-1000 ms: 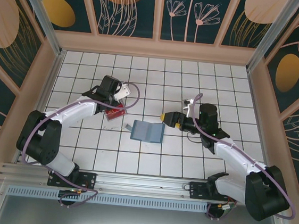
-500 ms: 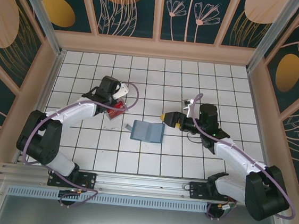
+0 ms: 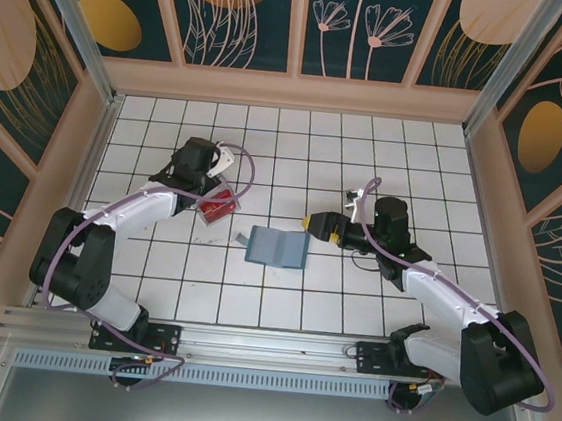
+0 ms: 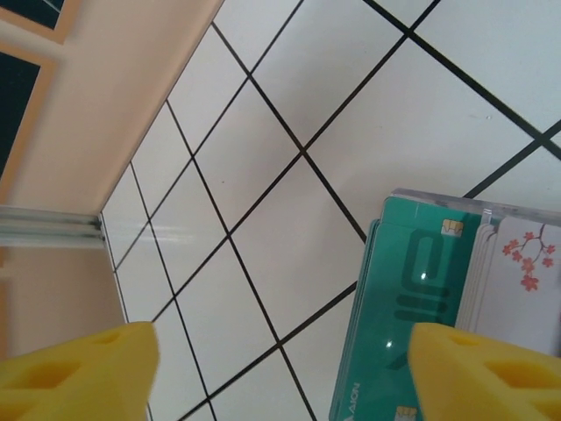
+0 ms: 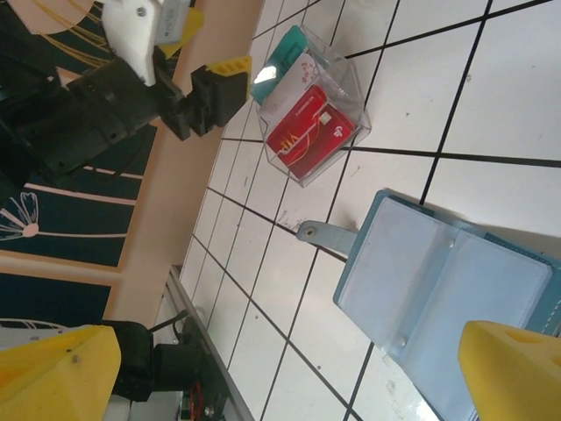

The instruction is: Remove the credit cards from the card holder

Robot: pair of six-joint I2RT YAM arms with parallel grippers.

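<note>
Though apart, cards (image 4: pixel 412 307) near left gripper (image 4: pixel 285 340).

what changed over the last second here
The left gripper opened, letting go of the credit cards in the clear box, and drew back toward the far left. The card holder lies open in place; the right gripper stays open near it.

"VIP" is readable on the red card; the teal card (image 4: pixel 410 279) carries small print too blurred to read
</note>
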